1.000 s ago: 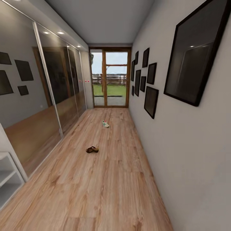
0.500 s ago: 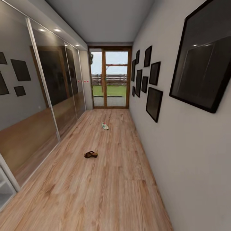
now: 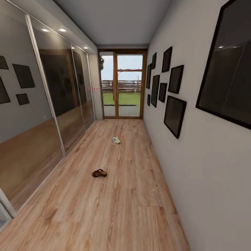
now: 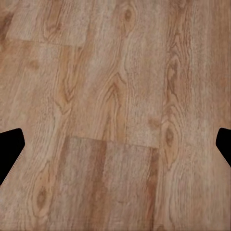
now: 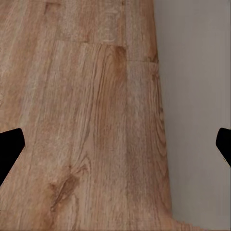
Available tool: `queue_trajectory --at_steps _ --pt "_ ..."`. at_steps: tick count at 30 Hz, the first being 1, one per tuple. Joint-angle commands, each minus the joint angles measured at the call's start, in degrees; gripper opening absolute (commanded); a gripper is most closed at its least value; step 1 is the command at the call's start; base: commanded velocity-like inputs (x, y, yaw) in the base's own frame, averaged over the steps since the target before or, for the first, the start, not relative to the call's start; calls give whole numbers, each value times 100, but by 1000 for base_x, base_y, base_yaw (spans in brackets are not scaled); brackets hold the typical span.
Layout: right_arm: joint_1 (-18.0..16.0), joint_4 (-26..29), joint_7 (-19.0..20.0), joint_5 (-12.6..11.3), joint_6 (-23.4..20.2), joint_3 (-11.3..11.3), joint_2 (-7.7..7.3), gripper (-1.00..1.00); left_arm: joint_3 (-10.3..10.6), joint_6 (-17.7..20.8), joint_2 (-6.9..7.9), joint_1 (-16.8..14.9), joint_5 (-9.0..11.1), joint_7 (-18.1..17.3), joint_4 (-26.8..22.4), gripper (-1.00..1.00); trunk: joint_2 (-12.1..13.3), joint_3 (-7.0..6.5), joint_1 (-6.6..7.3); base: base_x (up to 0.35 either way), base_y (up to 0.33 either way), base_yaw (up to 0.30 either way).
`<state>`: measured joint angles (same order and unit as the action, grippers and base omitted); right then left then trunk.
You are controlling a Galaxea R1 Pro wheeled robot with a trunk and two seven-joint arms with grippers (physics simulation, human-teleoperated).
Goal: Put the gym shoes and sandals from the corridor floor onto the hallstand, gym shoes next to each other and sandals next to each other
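Shoes lie scattered along a wood-plank corridor floor (image 3: 125, 209).
One sandal (image 3: 99, 173) rests mid-corridor; a gym shoe (image 3: 116, 139) lies farther off toward the glass door (image 3: 122, 85). Left pincer (image 4: 115, 144) and right pincer (image 5: 115, 144) hang spread wide, released, over bare planks, the right one beside the wall (image 5: 197, 106).

- brown sandal (image 3: 99, 173) on corridor floor (image 3: 115, 209), mid-hall
- white gym shoe (image 3: 116, 139) farther down, well apart
- mirrored wardrobe (image 3: 38, 104) left, framed pictures (image 3: 174, 115) right, glass door (image 3: 122, 85) at end

left tool (image 4: 115, 144): black angular fingertips; right tool (image 5: 115, 144): black angular fingertips
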<state>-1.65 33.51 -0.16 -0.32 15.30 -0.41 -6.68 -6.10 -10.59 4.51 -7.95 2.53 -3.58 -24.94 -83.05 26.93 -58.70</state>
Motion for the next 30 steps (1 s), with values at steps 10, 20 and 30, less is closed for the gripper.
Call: queue_trajectory --at_steps 10,20,30 --pt "-2 -2 -2 -3 17 -3 0 100 -23 -14 -3 -5 27 -38 7 100 -3 37 -3 341 0 246" --pt "-2 -3 -2 -3 17 -3 0 100 -23 -14 -3 -5 28 -38 15 100 -3 48 -3 341 0 88" --pt "-2 -2 -2 -3 17 5 0 100 -23 -14 -3 -5 29 -38 15 100 -3 49 -3 341 0 2"
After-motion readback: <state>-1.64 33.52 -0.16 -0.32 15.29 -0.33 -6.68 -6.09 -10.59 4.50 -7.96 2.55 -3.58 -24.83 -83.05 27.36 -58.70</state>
